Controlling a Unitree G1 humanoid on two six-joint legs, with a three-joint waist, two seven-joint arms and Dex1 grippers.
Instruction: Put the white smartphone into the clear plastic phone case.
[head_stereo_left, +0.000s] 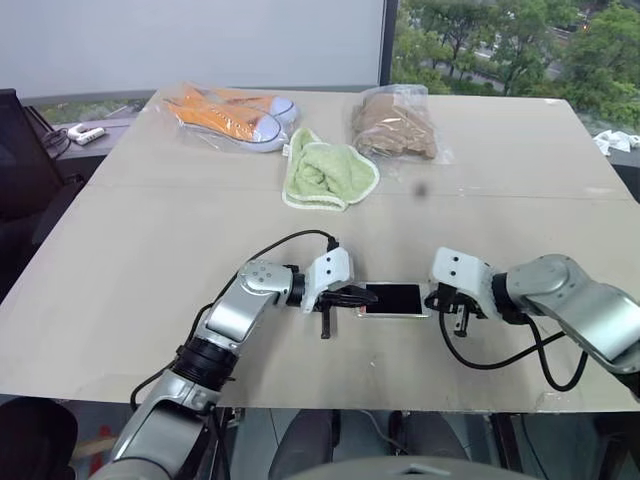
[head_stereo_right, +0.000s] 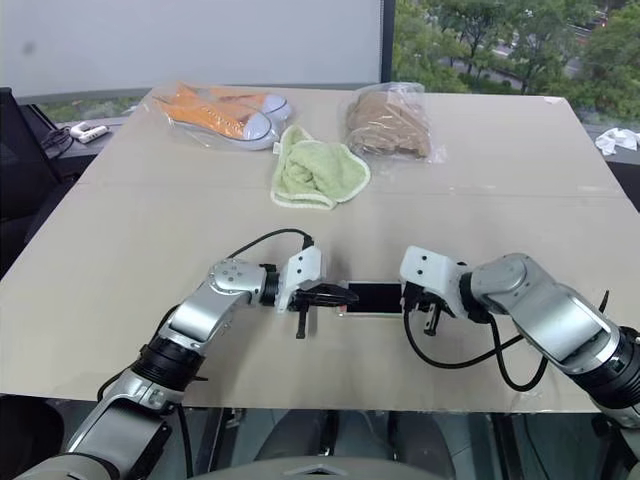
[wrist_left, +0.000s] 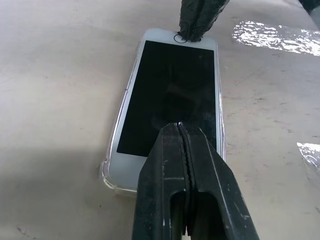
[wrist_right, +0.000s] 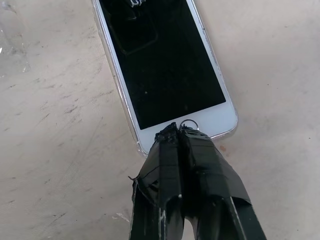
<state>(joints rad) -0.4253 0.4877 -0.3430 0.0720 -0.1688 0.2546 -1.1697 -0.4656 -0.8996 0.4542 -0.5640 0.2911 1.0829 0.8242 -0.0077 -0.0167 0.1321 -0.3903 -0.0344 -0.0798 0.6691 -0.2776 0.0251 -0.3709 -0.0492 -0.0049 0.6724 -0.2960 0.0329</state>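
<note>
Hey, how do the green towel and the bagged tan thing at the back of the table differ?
The green towel lies bare and crumpled flat; the tan item sits sealed in a crinkly clear bag and bulks taller. The towel lies nearer the robot, the tan item farther back and to the right. Both rest untouched on the table.

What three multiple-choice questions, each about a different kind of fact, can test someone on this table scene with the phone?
1. Where does the white smartphone lie?
A. between the two grippers
B. on the green cloth
C. beside the shoes

2. What colour is the folded cloth?
A. red
B. light green
C. black

3. How do the jaws of the left gripper stand?
A. wide open
B. shut around the phone's edges
C. shut, with the tip over the screen

Answers: 1 A, the phone sits between the left gripper and the right gripper. 2 B, it looks pale green. 3 C, the left wrist view shows the jaws together above the glass, and the clear plastic phone case rims the phone.
</note>
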